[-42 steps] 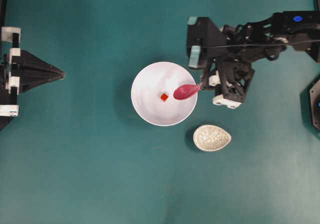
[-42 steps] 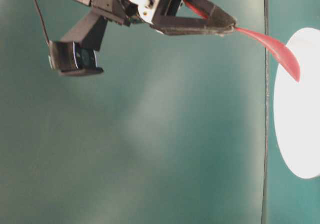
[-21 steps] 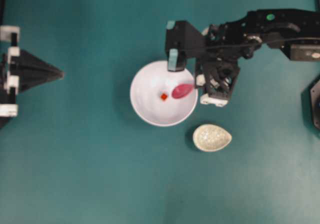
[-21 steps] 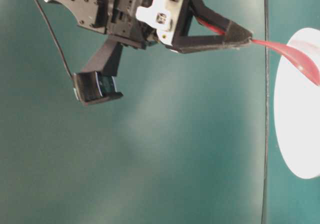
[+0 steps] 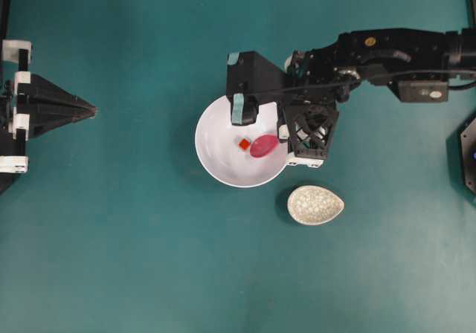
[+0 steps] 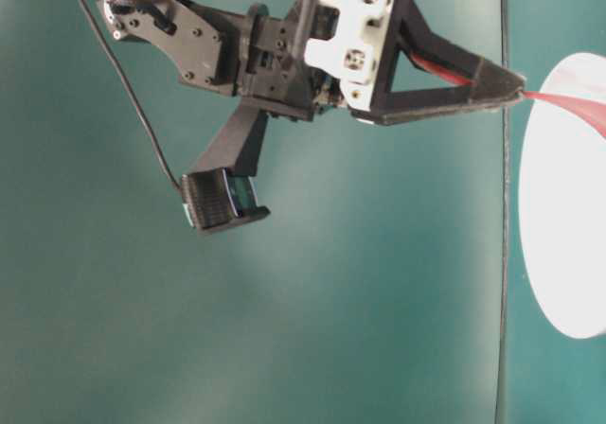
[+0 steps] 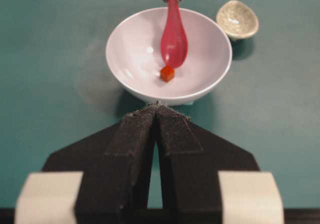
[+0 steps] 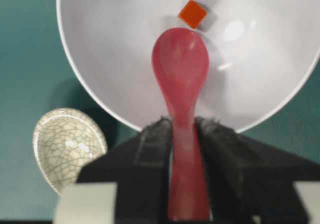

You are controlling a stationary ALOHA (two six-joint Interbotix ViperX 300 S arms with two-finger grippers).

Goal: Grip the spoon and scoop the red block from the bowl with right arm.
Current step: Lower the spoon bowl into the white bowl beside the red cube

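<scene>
A: Since a second ago, we see the right gripper (image 5: 286, 136) has carried the spoon (image 5: 263, 146) further over the bowl (image 5: 216, 162); its scoop was at the rim, now it sits inside, just beside the red block (image 5: 244, 145).

B: Agreed. We note the jaws clamped on the spoon's handle. Block rests on the bowl floor, not in the scoop.

A: Left gripper (image 7: 157, 109)?

B: Unmoved at the table's edge, jaws closed on nothing. We log the speckled spoon rest (image 5: 315, 204) near the bowl, nothing in it.
</scene>
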